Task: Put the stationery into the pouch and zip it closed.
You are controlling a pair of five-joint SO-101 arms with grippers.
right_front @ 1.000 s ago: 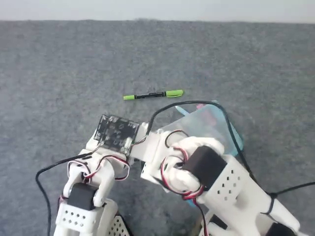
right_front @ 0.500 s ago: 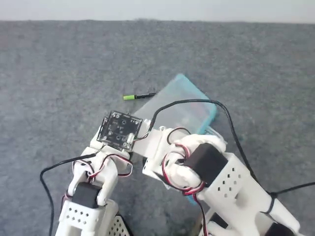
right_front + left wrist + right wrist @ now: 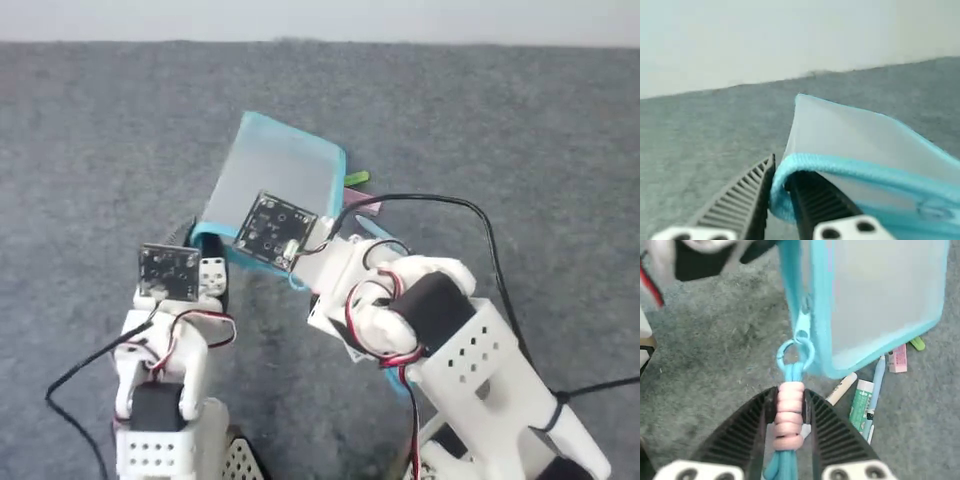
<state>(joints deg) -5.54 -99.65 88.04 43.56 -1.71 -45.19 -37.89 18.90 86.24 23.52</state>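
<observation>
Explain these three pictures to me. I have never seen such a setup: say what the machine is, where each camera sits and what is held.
The machine is two small robot arms side by side at a grey table. One picture looks down on both from a fixed camera above. The other two come from cameras on each arm's wrist, so each shows its own end effector up close. The left end effector is clamped on the blue edge of a see-through pouch. The right end effector pinches the pink zipper pull attached to that pouch. On the table, outside the pouch, lie a blue pen, a green-and-white tube, a small pink block and a green-tipped pen.
</observation>
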